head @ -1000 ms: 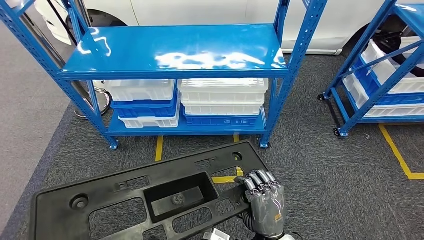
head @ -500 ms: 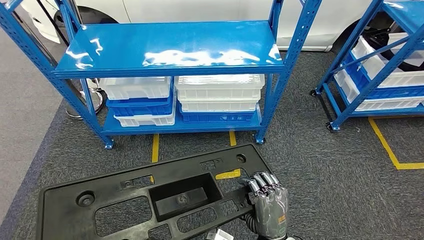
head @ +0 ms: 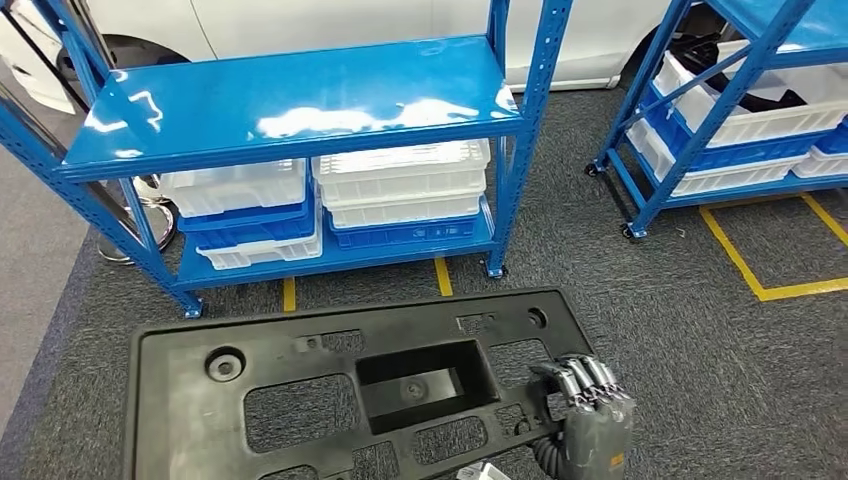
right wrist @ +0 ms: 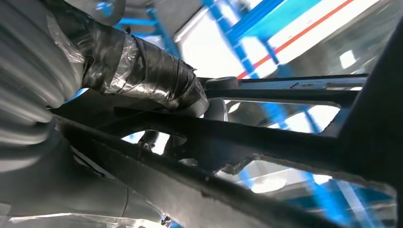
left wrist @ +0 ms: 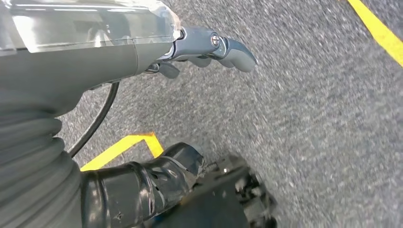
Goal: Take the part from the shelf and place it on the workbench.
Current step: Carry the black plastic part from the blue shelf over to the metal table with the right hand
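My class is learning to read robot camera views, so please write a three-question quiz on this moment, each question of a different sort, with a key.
1. True or false: the black part lies on the top blue shelf.
2. Which hand holds the part? A) the left hand B) the right hand C) a person's hand
3. Fill in: the white and blue bins sit on the ______ level of the rack.

Key:
1. False. The part is off the shelf, carried in front of the robot above the grey carpet.
2. B. Its fingers curl over the part's edge; the left hand hangs over the floor, holding nothing.
3. Lower.
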